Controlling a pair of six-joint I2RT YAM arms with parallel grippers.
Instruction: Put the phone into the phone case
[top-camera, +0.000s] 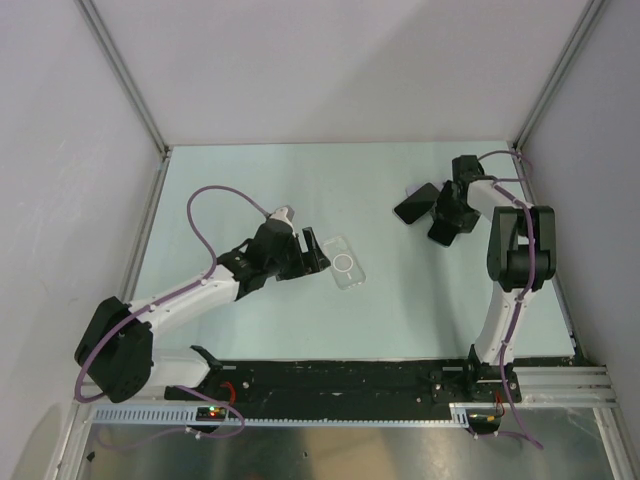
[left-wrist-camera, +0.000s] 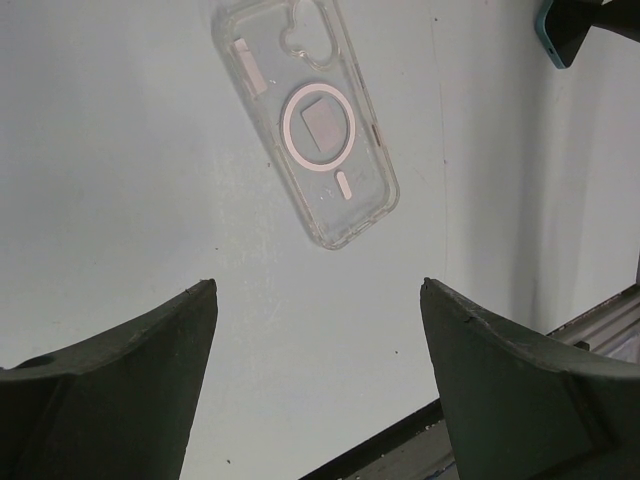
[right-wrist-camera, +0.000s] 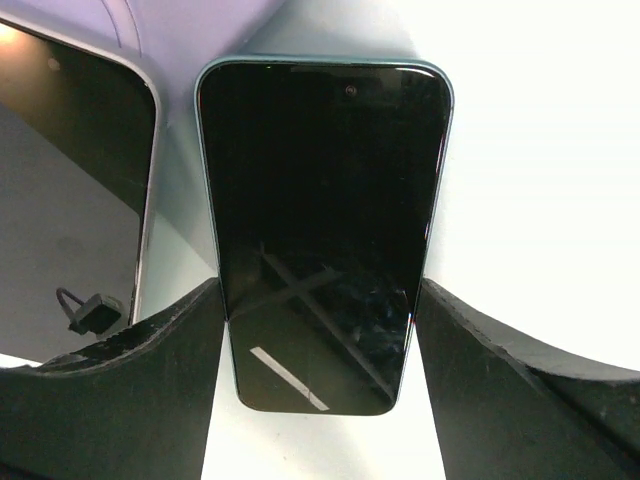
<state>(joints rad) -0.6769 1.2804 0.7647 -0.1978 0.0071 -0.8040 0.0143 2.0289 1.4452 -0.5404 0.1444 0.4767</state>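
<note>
On your left, the left arm (top-camera: 190, 295) reaches from its base across the pale green table (top-camera: 250, 180) toward the middle. The left fingers (left-wrist-camera: 130, 390) stand wide apart and hold nothing; bare table shows between them.

The clear plastic phone case with a white ring on its back (left-wrist-camera: 315, 120) lies flat on the table just in front of these fingers. You see in the left wrist view that it is past the two tips, not between them, and that it does not touch them. It lies at a slant to the fingers, with its rounded bottom end nearer to the tips and its camera opening at the far end. In the top view the case sits near the centre of the table, just to the right of the left fingers.

Further right, well apart from the case, you find the black-screened phone with a teal rim (right-wrist-camera: 320, 180). The right fingers (right-wrist-camera: 520, 390) press on its two long sides at the lower part, so they grip the phone. The screen faces the right wrist camera. I cannot tell whether the phone still touches the table.
</note>
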